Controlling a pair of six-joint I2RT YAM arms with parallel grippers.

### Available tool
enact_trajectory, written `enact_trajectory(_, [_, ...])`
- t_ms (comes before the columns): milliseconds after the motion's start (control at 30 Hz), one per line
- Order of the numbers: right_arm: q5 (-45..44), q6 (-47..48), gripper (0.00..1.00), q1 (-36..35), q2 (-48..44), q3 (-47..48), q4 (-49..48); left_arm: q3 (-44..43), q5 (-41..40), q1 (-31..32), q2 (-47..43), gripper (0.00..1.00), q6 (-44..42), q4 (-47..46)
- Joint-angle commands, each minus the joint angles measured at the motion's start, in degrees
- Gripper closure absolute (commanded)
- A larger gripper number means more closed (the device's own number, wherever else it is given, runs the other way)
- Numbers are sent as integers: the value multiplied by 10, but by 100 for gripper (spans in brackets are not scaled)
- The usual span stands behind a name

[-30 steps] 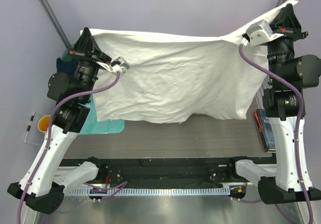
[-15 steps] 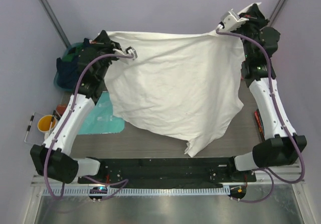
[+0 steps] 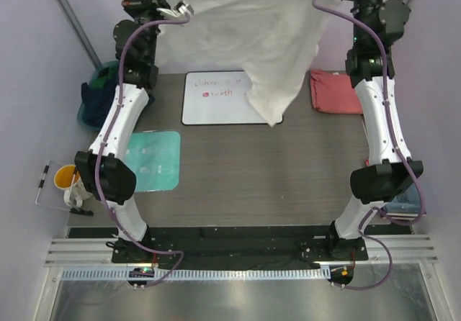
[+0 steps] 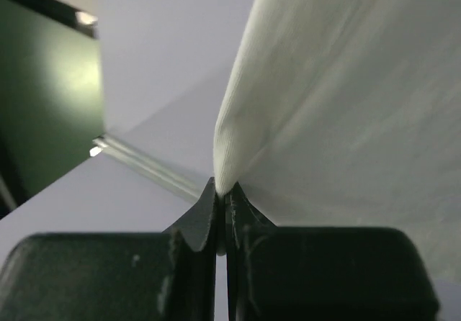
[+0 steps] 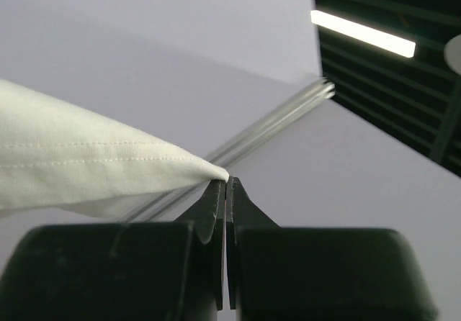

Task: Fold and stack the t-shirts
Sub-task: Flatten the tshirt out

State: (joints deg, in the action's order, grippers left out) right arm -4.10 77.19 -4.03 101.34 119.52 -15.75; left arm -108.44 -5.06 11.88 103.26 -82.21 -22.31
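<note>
The large cream-white cloth t-shirt (image 3: pixel 245 33) hangs as a sheet between the two arms above the counter's far edge. Its long axis runs left to right, and its lowest tip dangles over the white rectangular whiteboard (image 3: pixel 216 109). The left gripper (image 4: pixel 222 191) and right gripper (image 5: pixel 226 184) each pinch an upper corner, jaws clamped on cloth. The plain salmon-red shirt (image 3: pixel 335 91) lies near the far right corner, closer to the right arm. Laying the sheet down likely needs both arms to descend evenly.

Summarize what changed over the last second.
Both arms swung to the far side, carrying the cream-white t-shirt along; the whiteboard and salmon-red t-shirt are now uncovered. The left tool and right tool stayed shut on its edge. The teal board is unmoved.
</note>
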Motion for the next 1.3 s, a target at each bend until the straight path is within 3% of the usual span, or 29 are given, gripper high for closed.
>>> enact_trajectory(0, [8,45,99,-10,-89,38,-60,-84,-14,3,-46,100,25,-172])
enact_trajectory(100, [14,34,99,-13,-142,-50,-43,-22,-11,10,-82,100,37,-186])
enact_trajectory(200, [33,13,99,-14,-220,-211,-29,144,5,11,-147,100,45,-203])
enact_trajectory(233, [55,10,99,-13,-238,-254,-4,248,15,12,-166,100,42,-208])
enact_trajectory(300, [77,-4,99,-14,-307,-379,32,356,32,14,-207,100,44,-209])
enact_trajectory(333, [87,-5,99,-15,-333,-421,76,455,49,16,-246,100,43,-205])
enact_trajectory(400, [117,-16,99,-18,-405,-536,110,544,77,17,-286,100,43,-167])
enact_trajectory(533, [156,-43,99,-21,-510,-664,298,753,107,18,-381,100,25,-52])
enact_trajectory(633, [187,3,99,-22,-596,-748,494,848,146,17,-463,100,-29,44])
enact_trajectory(867, [222,76,99,-23,-672,-810,759,867,215,14,-602,100,-144,418])
enact_trajectory(1033, [196,99,99,-22,-690,-831,838,859,207,15,-643,100,-165,510])
enact_trajectory(1267, [200,104,99,-23,-714,-835,848,824,208,15,-699,100,-182,676])
